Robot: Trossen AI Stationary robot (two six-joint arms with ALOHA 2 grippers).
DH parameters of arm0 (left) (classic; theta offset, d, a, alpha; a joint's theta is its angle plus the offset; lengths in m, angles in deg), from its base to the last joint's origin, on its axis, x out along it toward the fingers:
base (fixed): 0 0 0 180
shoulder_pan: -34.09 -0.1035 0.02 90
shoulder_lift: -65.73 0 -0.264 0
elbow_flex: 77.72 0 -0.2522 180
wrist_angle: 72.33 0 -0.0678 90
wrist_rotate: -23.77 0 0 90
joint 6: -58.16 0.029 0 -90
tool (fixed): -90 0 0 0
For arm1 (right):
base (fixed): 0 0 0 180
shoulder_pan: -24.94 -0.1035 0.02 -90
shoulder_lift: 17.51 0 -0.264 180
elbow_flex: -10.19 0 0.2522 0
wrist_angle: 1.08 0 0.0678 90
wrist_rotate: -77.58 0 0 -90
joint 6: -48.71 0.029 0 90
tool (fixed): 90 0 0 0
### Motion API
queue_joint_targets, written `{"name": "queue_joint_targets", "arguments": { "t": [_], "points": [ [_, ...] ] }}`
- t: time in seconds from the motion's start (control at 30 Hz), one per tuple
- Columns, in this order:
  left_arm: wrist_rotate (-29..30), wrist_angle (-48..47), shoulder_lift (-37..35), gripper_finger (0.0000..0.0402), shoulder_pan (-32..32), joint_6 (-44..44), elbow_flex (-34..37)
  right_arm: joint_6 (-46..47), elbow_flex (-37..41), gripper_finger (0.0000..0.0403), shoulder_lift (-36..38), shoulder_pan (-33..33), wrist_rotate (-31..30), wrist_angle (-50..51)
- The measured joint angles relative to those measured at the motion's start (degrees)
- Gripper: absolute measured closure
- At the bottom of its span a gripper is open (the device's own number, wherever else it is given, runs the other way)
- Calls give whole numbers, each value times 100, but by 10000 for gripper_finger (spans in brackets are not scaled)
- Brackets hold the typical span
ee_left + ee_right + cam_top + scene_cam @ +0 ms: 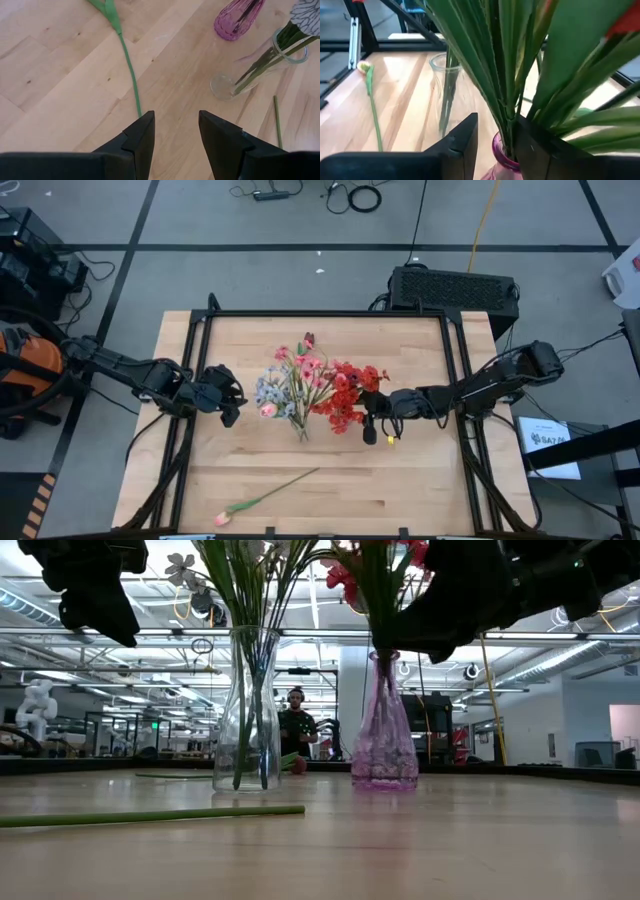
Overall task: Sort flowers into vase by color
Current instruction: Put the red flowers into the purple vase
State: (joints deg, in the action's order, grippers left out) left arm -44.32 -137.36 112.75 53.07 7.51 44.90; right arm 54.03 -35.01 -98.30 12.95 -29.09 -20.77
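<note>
A loose pink flower [265, 500] lies flat, bloom toward the table's near-left corner.

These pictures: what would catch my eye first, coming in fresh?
Two vases at the table's middle: a clear vase of pink and pale blooms, and a purple vase of red flowers, where the right hand is. One pink flower lies alone near the front edge; the left hand hovers open.

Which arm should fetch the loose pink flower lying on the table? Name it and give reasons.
Left, probably. The left gripper hangs open and empty, nearer the pink flower, whose stem shows ahead of its fingers. The right gripper is at the red bunch in the purple vase.
</note>
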Motion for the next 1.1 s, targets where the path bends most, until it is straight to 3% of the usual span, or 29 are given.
{"name": "queue_joint_targets", "arguments": {
  "t": [0.27,0.73,1.1],
  "points": [
    [34,-4,0,242,0,2,0,199,0,293,920,0,-313,1077],
    [106,-7,1,242,0,2,0,701,0,293,1039,0,-294,1548],
    [107,-4,0,242,0,4,0,725,-2,293,1801,0,-283,2326]
  ]
}}
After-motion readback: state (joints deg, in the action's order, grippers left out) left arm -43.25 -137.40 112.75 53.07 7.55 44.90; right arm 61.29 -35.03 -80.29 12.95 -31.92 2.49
